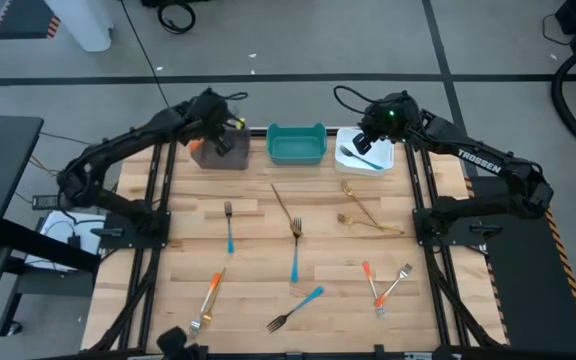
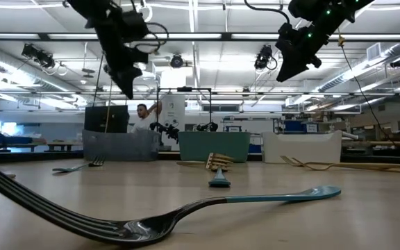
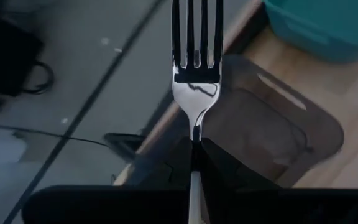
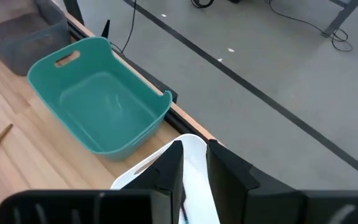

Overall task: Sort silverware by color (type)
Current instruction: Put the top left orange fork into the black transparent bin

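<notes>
The left hand (image 3: 194, 163) hangs over the grey bin (image 1: 220, 152) at the back of the desk (image 1: 258, 300), its fingers clamped on the handle of a fork (image 3: 196, 68) whose tines point out over the bin's edge. The right hand (image 4: 194, 163) hovers above the white bin (image 1: 368, 155), fingers a little apart and carrying nothing I can see; one blue-handled fork (image 1: 356, 157) already lies inside. The teal bin (image 1: 297, 143) between them looks empty.

By my reckoning the sorting is barely begun. On the boards there are still blue-handled forks (image 1: 229, 228), one left of centre, one near the middle (image 1: 295, 245) and one toward the front (image 1: 296, 308); orange-handled ones at the front left (image 1: 209, 298) and front right (image 1: 371, 287), a silver-looking fork (image 1: 398, 279) crossing the latter; and gold pieces (image 1: 368, 222) lying near the white bin, with a long thin gold one (image 1: 286, 204) nearer the middle. So one fork is binned, one is about to be, and most remain.
</notes>
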Controlling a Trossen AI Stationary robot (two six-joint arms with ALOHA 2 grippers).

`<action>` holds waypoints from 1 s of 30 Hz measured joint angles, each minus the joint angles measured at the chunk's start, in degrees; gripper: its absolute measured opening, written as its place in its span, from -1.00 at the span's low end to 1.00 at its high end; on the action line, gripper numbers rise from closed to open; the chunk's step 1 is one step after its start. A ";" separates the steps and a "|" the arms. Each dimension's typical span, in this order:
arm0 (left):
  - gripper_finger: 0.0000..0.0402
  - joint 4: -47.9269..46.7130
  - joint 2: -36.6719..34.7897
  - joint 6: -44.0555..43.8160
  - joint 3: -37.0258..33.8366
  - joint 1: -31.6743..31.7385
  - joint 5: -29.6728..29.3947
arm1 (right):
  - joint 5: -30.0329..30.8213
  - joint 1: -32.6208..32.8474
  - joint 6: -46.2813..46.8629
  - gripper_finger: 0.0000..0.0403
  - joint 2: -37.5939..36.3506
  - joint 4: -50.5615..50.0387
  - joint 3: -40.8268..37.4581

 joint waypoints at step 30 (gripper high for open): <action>-0.56 5.59 13.65 14.74 0.00 4.79 4.86 | -3.38 0.02 3.05 -0.61 0.00 -0.18 0.00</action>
